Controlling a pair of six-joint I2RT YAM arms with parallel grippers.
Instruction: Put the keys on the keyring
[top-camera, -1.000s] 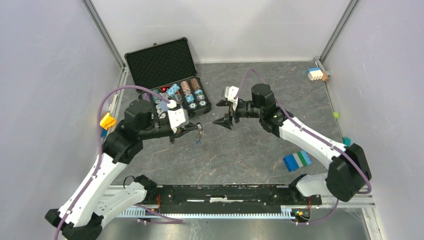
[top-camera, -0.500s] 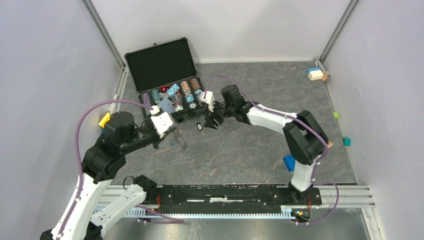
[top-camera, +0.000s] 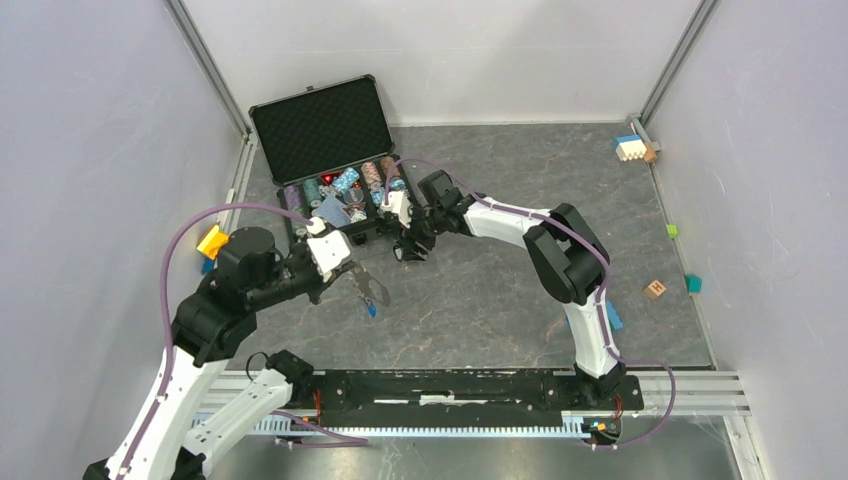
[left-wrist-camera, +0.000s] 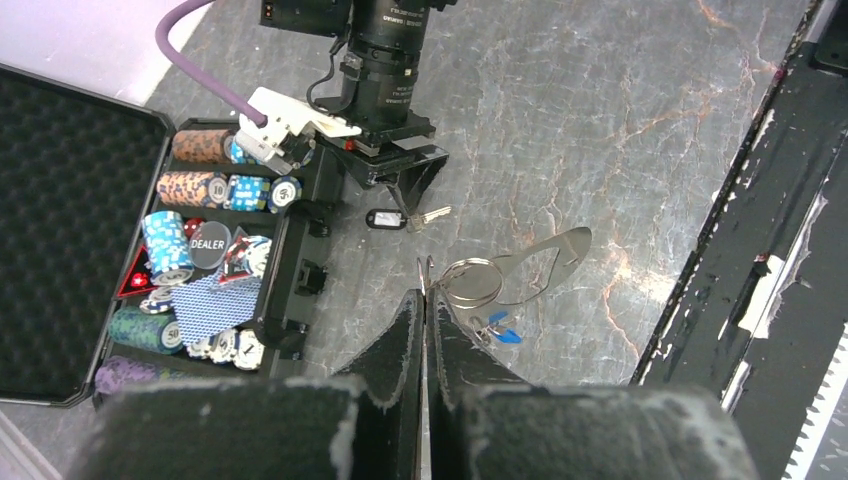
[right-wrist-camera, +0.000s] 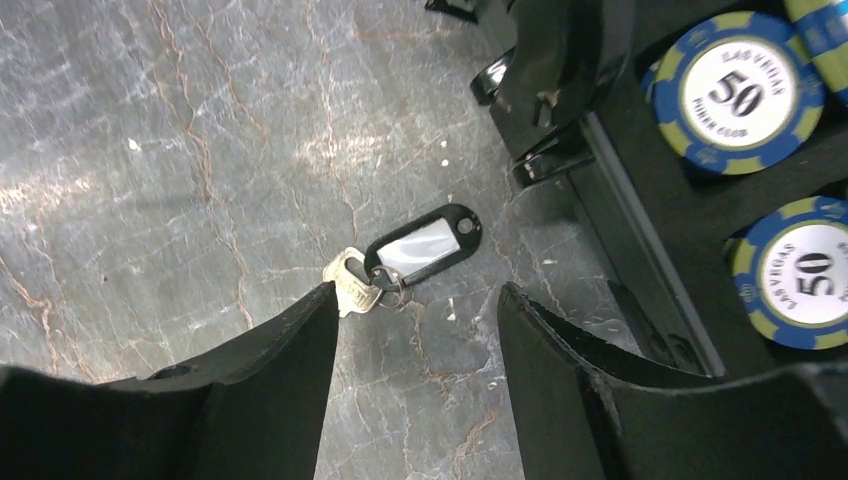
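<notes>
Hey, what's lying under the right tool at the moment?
A small key, ringed to a black-and-white tag, lies on the table between the fingers of the open right tool. One finger covers part of the key.

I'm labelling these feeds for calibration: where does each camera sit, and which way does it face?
Top external: high behind the bases, looking down on the table; the left arm and right arm show.
Left wrist: looking past the shut left gripper pinching the keyring.
Right wrist: looking down through the open right gripper at the black-tagged key.
Shared: both wrist views show that key and the chip case.
</notes>
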